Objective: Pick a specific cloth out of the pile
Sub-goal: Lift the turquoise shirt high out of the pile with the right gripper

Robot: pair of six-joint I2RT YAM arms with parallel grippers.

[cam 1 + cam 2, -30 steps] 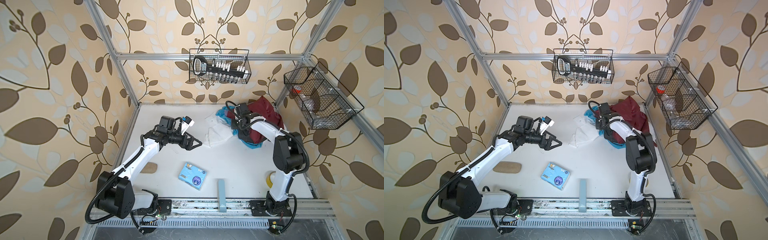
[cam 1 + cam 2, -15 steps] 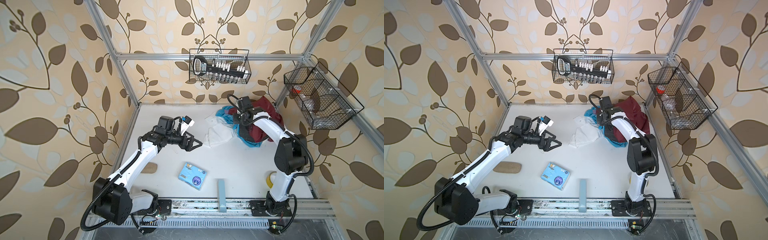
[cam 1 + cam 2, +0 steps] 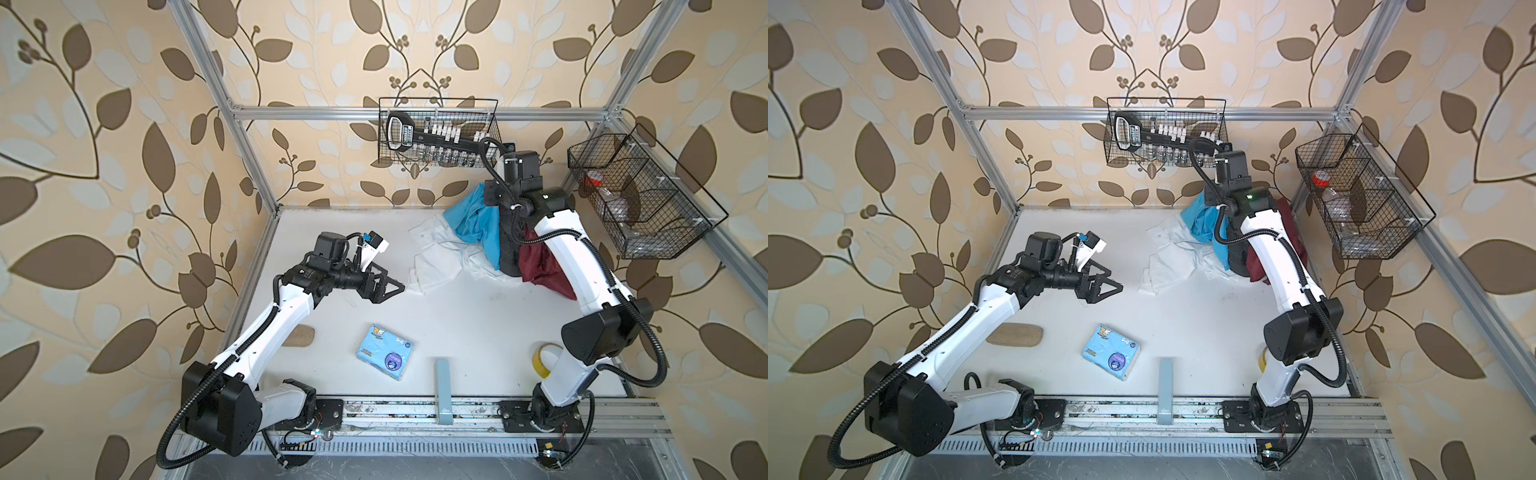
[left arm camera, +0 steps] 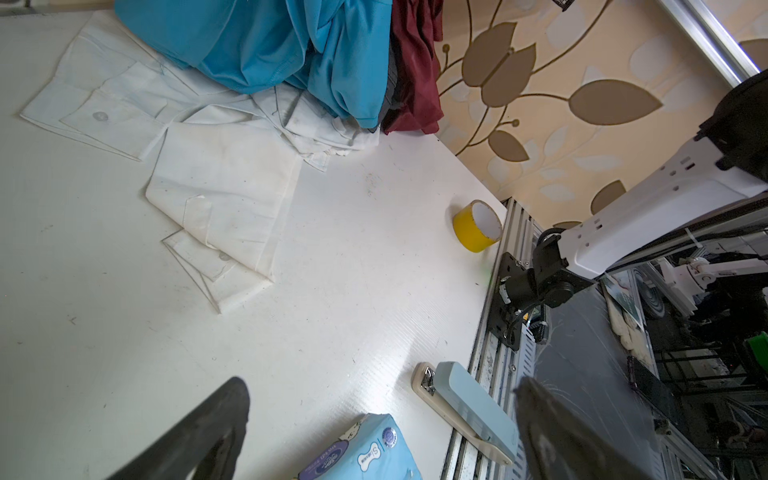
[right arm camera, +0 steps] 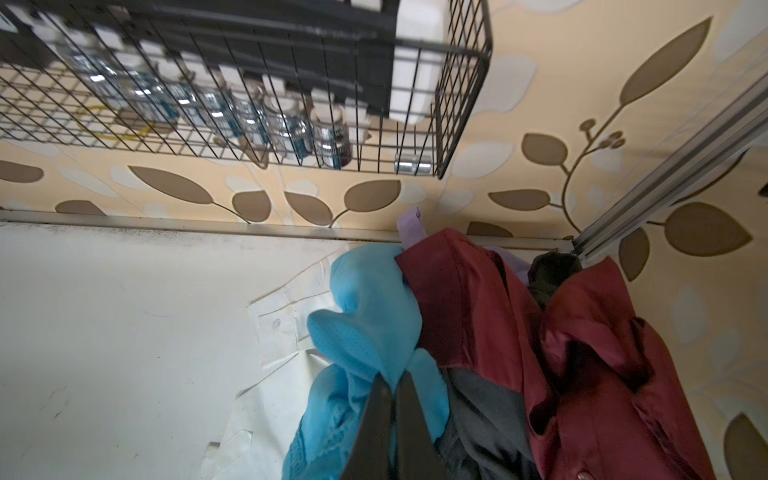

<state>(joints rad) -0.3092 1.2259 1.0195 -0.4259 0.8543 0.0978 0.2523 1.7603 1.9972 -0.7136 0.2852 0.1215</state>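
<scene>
The white bench (image 3: 457, 324) fills the frame's floor, and at its back right corner stands the pile (image 3: 544, 266) of maroon and dark grey garments. A white shirt (image 3: 436, 257) lies spread flat out from the pile towards the middle of the bench. The cloth (image 3: 473, 224), bright turquoise, hangs at the pile's left side, touching the dark grey fabric, with its lower folds draped onto the white shirt. The right end effector (image 5: 392, 384) is pressed together on a fold of the cloth, pinching it from above. The left end effector (image 4: 381, 380) is spread wide and empty, held above bare bench just beside the shirt's near edge. Nearer the front lie a blue tissue pack (image 3: 385, 352), a pale blue stapler (image 3: 442, 390) and a yellow tape roll (image 4: 478, 226).
</scene>
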